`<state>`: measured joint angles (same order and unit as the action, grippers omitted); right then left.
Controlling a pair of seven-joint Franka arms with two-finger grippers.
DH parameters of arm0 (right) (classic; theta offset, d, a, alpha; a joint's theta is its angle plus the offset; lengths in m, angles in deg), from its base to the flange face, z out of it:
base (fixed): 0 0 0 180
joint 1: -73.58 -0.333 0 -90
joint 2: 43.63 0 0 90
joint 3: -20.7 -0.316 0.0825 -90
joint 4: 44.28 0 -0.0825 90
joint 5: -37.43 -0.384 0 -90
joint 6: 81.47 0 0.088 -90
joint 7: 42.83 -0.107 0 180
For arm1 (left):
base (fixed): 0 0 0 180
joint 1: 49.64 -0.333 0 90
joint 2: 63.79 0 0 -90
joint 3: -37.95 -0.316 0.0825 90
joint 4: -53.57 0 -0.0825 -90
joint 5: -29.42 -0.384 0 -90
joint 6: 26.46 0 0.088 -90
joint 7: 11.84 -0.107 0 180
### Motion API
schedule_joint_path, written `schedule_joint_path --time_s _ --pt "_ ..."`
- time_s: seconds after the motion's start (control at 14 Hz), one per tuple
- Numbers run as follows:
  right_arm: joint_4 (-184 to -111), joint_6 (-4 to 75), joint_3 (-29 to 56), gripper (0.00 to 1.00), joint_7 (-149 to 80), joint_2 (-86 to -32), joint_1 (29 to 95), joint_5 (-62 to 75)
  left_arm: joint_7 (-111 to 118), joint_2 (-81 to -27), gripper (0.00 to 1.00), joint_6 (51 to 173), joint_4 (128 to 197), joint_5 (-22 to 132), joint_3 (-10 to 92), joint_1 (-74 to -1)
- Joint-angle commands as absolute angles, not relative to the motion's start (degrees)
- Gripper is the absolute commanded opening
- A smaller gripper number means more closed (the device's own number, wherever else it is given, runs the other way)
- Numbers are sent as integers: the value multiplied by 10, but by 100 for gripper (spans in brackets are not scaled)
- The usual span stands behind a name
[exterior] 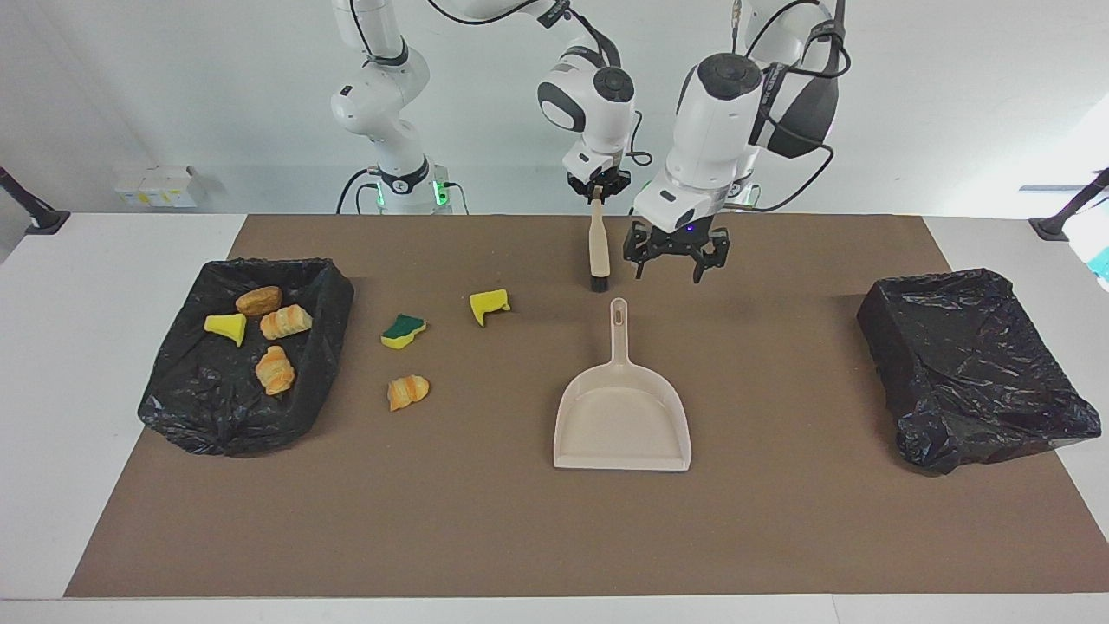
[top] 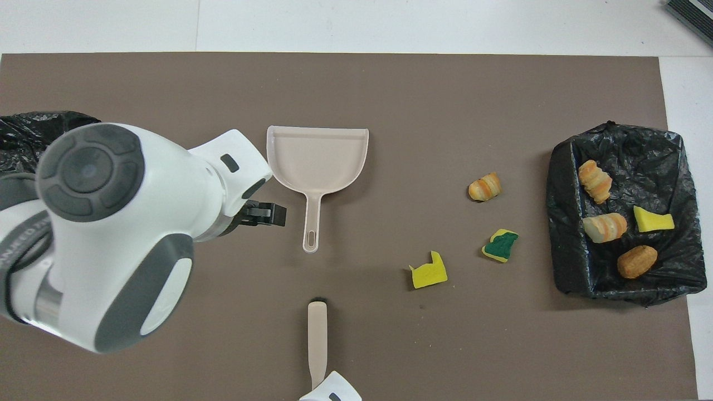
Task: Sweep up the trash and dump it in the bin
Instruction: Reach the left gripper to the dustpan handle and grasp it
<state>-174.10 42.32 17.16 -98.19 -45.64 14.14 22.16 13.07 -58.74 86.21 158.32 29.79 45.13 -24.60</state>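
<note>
Three pieces of trash lie on the brown mat: a yellow sponge piece (exterior: 488, 305) (top: 429, 273), a green-and-yellow sponge (exterior: 403, 329) (top: 500, 245) and a bread-like chunk (exterior: 407, 392) (top: 484, 186). The black-lined bin (exterior: 225, 433) (top: 562, 250) at the right arm's end holds more scraps. My right gripper (exterior: 596, 192) is shut on the top of the brush (exterior: 598, 247) (top: 317, 340), whose bristles point down at the mat. My left gripper (exterior: 667, 276) hangs open well above the mat, beside the handle end of the beige dustpan (exterior: 622, 416) (top: 317, 156).
A second black-lined bin (exterior: 970, 364) (top: 22, 122) sits at the left arm's end of the table. In the overhead view the left arm's white wrist covers much of the mat between that bin and the dustpan.
</note>
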Motion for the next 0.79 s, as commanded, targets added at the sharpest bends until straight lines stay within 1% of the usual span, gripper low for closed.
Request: schedule_joint_path --time_s 0.0,0.43,0.72 --pt "-1725 365 174 0 -974 -439 176 214 180 -524 100 924 1582 279 441 -212" --pt "-1715 257 174 0 -949 -381 250 262 176 -477 100 975 1586 279 441 -213" --pt "-1709 207 173 0 -907 -354 316 285 171 -473 100 990 1592 279 442 -215"
